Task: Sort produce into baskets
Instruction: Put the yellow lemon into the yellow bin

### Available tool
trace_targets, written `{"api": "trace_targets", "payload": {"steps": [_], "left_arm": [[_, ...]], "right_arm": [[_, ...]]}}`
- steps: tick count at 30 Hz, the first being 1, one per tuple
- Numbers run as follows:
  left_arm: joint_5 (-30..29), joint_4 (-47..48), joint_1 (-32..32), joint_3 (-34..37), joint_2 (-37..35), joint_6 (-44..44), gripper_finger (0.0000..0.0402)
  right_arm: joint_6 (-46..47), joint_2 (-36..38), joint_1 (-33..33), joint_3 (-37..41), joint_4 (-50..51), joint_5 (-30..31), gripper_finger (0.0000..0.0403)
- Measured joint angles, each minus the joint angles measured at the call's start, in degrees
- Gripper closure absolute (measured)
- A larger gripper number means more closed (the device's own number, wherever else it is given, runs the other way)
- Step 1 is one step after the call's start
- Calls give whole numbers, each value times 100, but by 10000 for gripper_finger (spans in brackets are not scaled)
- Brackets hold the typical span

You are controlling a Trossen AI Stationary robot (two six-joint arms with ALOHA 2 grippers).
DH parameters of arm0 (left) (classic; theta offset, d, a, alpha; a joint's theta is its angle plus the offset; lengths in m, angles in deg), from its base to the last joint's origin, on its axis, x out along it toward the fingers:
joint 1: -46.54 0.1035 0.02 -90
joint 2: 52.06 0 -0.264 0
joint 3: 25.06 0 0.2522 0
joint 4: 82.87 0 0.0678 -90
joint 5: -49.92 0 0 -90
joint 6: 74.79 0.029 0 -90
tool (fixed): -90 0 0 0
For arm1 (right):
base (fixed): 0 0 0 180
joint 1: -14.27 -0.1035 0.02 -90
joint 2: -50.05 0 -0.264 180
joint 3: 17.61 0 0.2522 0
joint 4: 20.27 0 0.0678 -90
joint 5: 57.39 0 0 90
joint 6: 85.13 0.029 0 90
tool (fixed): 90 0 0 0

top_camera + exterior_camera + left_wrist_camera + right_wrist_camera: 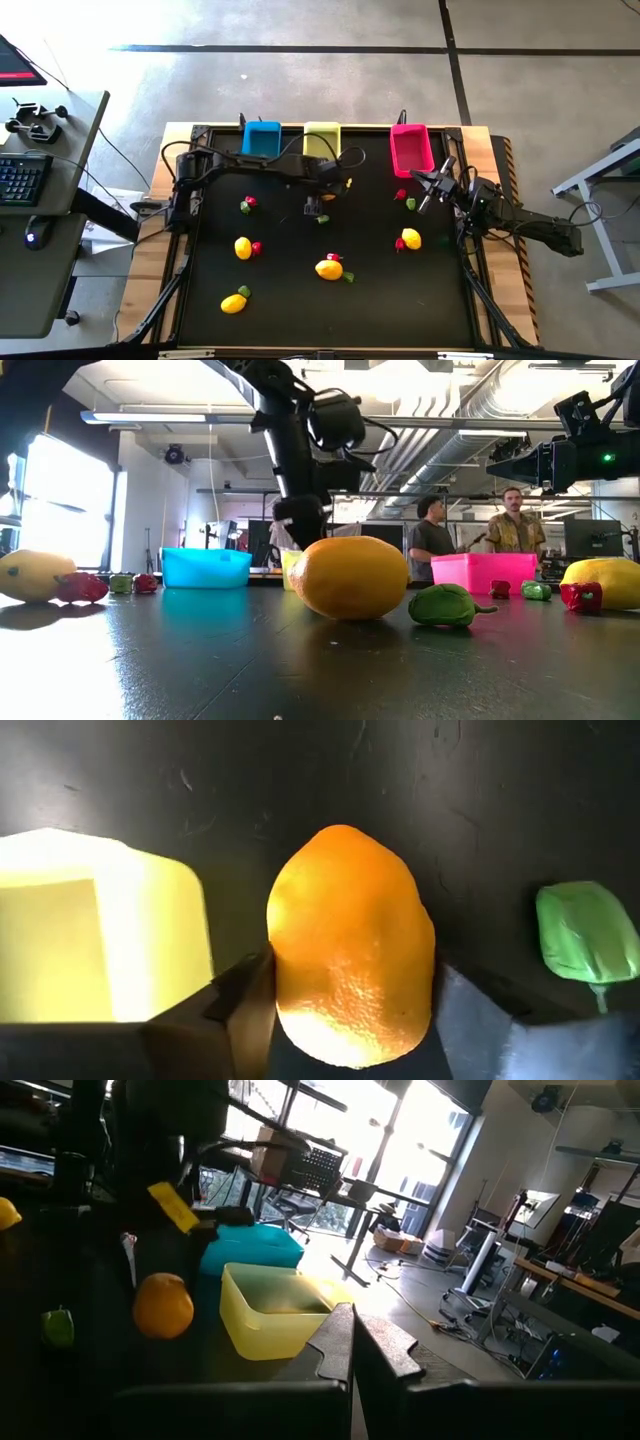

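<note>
Blue (261,138), yellow (322,140) and pink (411,148) baskets stand in a row at the table's far edge. My left gripper (343,184) is shut on an orange-yellow lemon (350,945) just near-right of the yellow basket (90,930). A green bit (585,942) lies beside it on the table. My right gripper (427,190) is shut and empty, raised near the pink basket. Other lemons (243,247) (329,268) (233,302) (411,238) rest on the black table with red (257,247) and green (410,203) bits. My left gripper pinches the lemon's two opposite sides (285,990) between its two fingers (245,1005), across its width. The fingers come from above, pointing down. In the right wrist view the lemon (163,1305) sits below the gripper, on the table.
The biggest lemon in the low view (350,575) and a green bit (447,605) lie close to the table's near side. Two people (500,535) stand in the room beyond the far edge. A desk with a keyboard (22,178) stands left of the table.
</note>
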Motion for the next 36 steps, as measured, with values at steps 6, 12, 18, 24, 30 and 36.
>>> {"api": "trace_targets", "payload": {"steps": [6, 12, 18, 24, 30, 36], "left_arm": [[-159, 329, 316, -250, -606, -253, 218], [-157, -11, 1142, -324, -915, -495, 220], [98, -506, 1838, -324, -526, -60, 220], [99, -496, 2186, -544, -63, 242, 221], [221, -329, 2236, -1022, 391, 541, 226], [165, -281, 2201, -1233, 708, 1152, 227]], "right_arm": [[0, 2, 2, 0, 0, -1, 403], [0, 2, 1, 1, -1, -1, 403], [0, 3, 2, 2, -1, -1, 403], [0, 4, 0, 1, -1, -1, 403], [0, 4, 2, 2, -1, -1, 403], [0, 4, 1, 1, -1, -1, 403]]}}
